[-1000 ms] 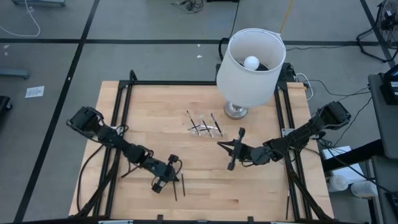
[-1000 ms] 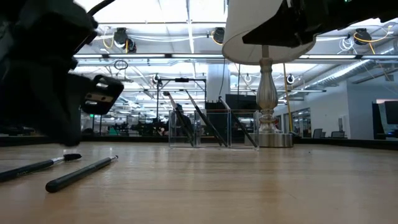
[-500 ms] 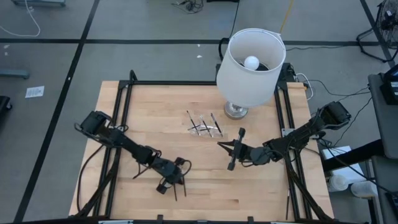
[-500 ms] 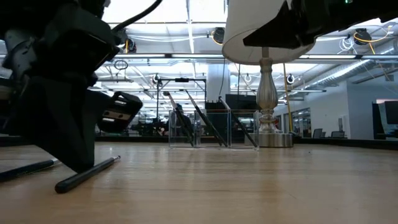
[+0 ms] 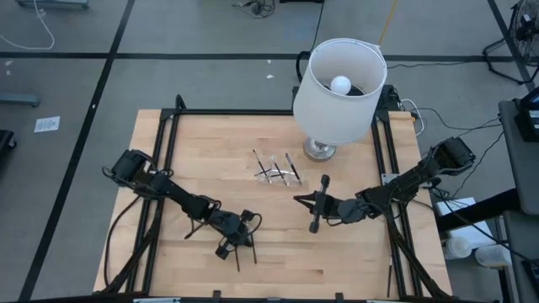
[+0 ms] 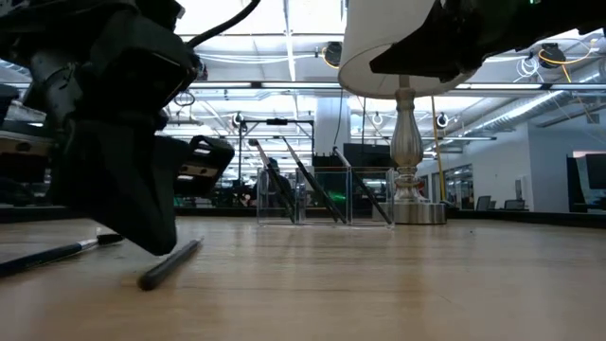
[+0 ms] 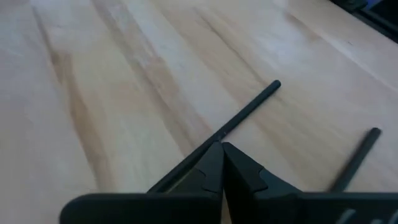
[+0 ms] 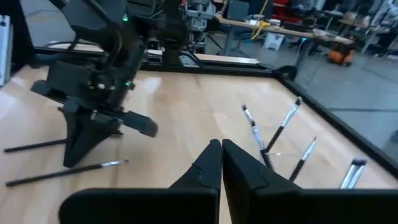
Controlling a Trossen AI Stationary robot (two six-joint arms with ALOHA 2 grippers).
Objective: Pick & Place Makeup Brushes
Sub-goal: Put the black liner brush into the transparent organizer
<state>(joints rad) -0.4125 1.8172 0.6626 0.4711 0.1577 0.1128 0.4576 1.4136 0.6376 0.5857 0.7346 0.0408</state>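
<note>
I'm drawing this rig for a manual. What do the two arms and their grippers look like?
Both arms are dark, nearly black, built of slim jointed segments with black cables looping alongside. The left gripper and right gripper each end in two matte black fingers that taper to a wedge-shaped point. A small green light glows on the left arm's wrist block in the right wrist view.

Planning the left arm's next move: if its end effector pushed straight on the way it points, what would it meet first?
Likely the brush lying just ahead of the shut left end effector; its tips seem to be on or right over the handle, though contact is unclear.
</note>
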